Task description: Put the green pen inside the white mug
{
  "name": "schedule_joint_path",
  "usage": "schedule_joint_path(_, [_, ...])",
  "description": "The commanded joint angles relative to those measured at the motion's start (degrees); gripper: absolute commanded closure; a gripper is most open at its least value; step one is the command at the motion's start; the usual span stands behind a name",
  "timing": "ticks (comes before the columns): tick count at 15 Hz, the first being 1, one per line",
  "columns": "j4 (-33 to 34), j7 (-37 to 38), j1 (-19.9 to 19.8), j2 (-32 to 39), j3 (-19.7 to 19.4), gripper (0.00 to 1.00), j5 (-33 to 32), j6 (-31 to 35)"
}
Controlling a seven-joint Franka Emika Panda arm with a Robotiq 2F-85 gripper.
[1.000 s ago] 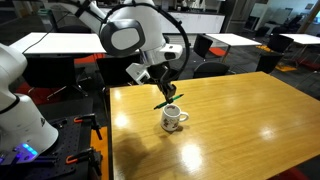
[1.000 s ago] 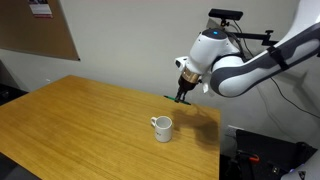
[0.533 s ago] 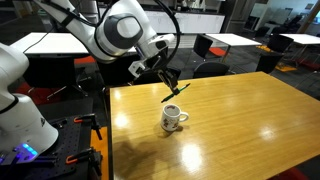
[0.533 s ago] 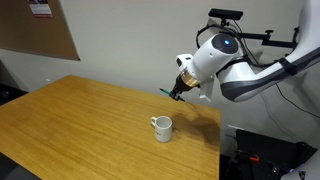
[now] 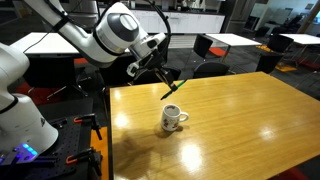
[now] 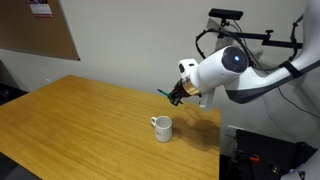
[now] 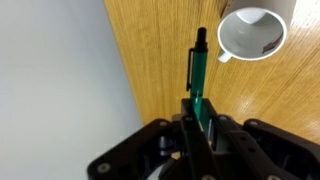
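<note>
My gripper (image 5: 163, 77) is shut on the green pen (image 5: 173, 88) and holds it in the air above the wooden table. The pen sticks out from the jaws, tilted, in both exterior views (image 6: 167, 96). In the wrist view the pen (image 7: 198, 72) points up from between the fingers (image 7: 192, 125) toward the white mug (image 7: 254, 32) at the top right. The mug (image 5: 173, 118) stands upright on the table, below and a little in front of the gripper, with its handle to one side. It also shows in an exterior view (image 6: 162, 127). The pen is apart from the mug.
The wooden table (image 5: 240, 120) reaches a near edge beside the robot base (image 5: 20, 110). Other tables and black chairs (image 5: 207, 45) stand behind. A wall with a cork board (image 6: 40, 25) lies beyond the table in an exterior view.
The gripper has risen and turned with the pen still in it, moving up and away from the mug. The pen is now more tilted. The mug has not moved.
</note>
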Motion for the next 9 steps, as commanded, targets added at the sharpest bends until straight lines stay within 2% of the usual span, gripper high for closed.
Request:
schedule_joint_path(1, [0.00,0.00,0.00,0.00,0.00,0.88,0.00,0.00])
schedule_joint_path(3, [0.00,0.00,0.00,0.00,0.00,0.88,0.00,0.00])
schedule_joint_path(4, [0.00,0.00,0.00,0.00,0.00,0.97,0.00,0.00])
schedule_joint_path(9, [0.61,9.92,-0.37,-0.26,0.78,0.97,-5.19,-1.47])
